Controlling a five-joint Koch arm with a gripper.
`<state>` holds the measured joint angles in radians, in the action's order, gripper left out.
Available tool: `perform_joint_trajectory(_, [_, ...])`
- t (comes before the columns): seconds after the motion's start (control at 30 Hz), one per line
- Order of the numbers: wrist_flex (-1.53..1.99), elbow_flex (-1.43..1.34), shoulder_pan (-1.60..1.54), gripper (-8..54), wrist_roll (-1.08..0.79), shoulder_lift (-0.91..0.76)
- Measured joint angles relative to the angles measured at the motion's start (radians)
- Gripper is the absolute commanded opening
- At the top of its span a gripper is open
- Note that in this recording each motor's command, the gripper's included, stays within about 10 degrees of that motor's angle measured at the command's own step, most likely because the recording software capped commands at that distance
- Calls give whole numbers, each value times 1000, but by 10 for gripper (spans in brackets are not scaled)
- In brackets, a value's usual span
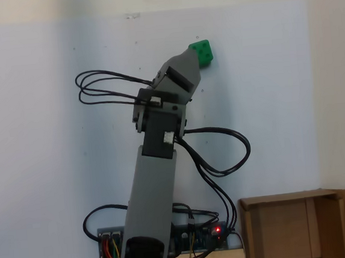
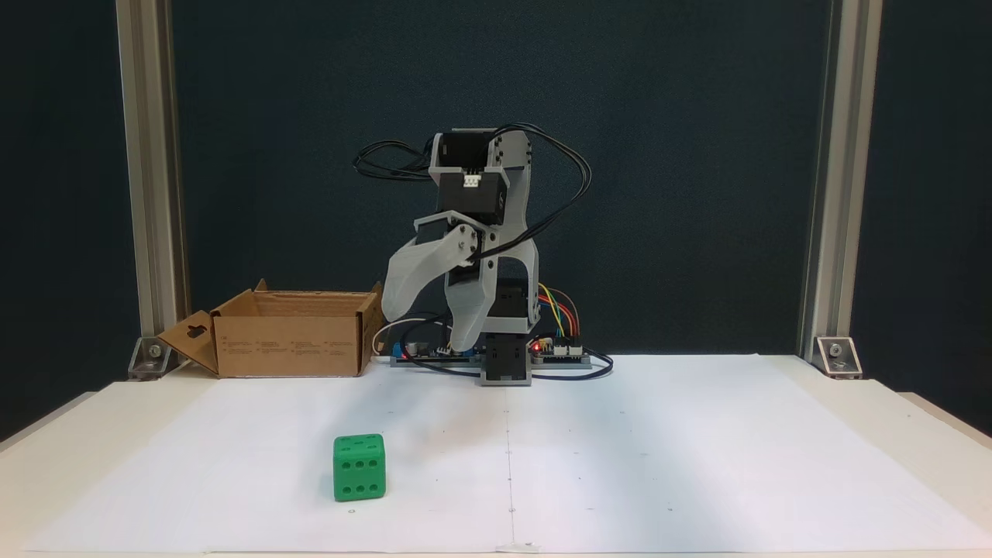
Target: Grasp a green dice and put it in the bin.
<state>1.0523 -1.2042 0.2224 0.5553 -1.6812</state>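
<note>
White paper sheet point(image 2: 697, 465) covers the table. Green dice point(image 2: 359, 467) rests at 7 o'clock from the arm's base, untouched; bin point(image 2: 291, 342) at 9 o'clock. Gripper point(image 2: 426, 329), raised, jaws apparently parted partway.

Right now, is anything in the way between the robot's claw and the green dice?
Nothing visible. The open gripper hangs above the bare white paper, and the green dice sits alone there in front. The bin stands off beside the arm.
</note>
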Motion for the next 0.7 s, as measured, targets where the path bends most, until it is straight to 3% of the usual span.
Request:
perform_joint_trajectory(0.23, [55,225,0,434,64,172])
perform_joint_trajectory(0.7, [60,227,78,432,141,181])
